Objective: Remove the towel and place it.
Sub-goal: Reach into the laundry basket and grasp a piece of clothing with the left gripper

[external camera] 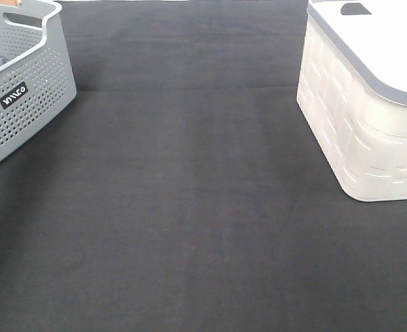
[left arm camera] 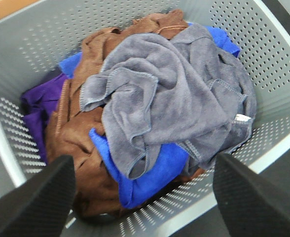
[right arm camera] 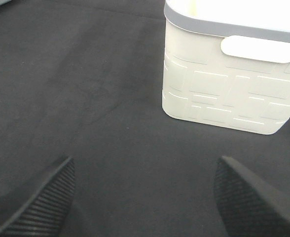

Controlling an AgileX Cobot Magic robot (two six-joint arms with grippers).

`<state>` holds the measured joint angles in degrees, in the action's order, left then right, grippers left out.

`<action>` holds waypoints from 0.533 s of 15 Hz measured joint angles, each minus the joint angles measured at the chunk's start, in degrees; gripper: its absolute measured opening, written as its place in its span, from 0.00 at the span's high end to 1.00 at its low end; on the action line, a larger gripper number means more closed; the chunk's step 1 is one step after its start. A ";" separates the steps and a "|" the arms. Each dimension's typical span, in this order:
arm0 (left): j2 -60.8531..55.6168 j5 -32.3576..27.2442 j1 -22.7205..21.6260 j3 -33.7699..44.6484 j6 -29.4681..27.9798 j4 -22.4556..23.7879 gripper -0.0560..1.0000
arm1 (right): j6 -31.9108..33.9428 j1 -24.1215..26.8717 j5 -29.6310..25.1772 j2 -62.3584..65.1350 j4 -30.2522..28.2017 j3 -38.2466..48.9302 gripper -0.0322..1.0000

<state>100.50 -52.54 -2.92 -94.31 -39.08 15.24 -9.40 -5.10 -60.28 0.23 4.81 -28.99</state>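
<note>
Black ribbed left fingers [left arm camera: 36,197] stand wide apart and empty above the grey basket [left arm camera: 46,39]. In it the towel [left arm camera: 174,98] lies crumpled on top of the other cloths [left arm camera: 86,143], brown, blue and purple, with its white tag showing and nothing touching it. By my reading the task has not begun: gripping, lifting out and placing are all left to do. Right fingers [right arm camera: 31,202] are equally wide and empty, held high over the black desk [external camera: 190,221] and facing the white bin [right arm camera: 219,89]; neither arm shows in the high view.
</note>
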 joint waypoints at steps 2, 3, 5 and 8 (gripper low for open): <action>1.43 -0.06 0.00 -1.20 -0.17 0.06 0.26 | 0.00 0.00 0.00 0.00 0.00 0.00 0.23; 5.04 -0.06 0.00 -3.61 -1.66 1.66 0.26 | 0.00 0.00 0.00 0.00 0.00 0.00 0.23; 6.82 -0.11 0.00 -4.76 -2.12 2.75 0.26 | 0.00 0.00 0.00 0.00 0.00 0.00 0.23; 13.12 -0.11 0.00 -10.43 -2.92 4.64 0.26 | 0.00 0.00 0.00 0.00 0.00 0.00 0.23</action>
<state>113.62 -52.65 -2.92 -104.74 -42.00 19.88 -9.40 -5.10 -60.28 0.23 4.81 -28.99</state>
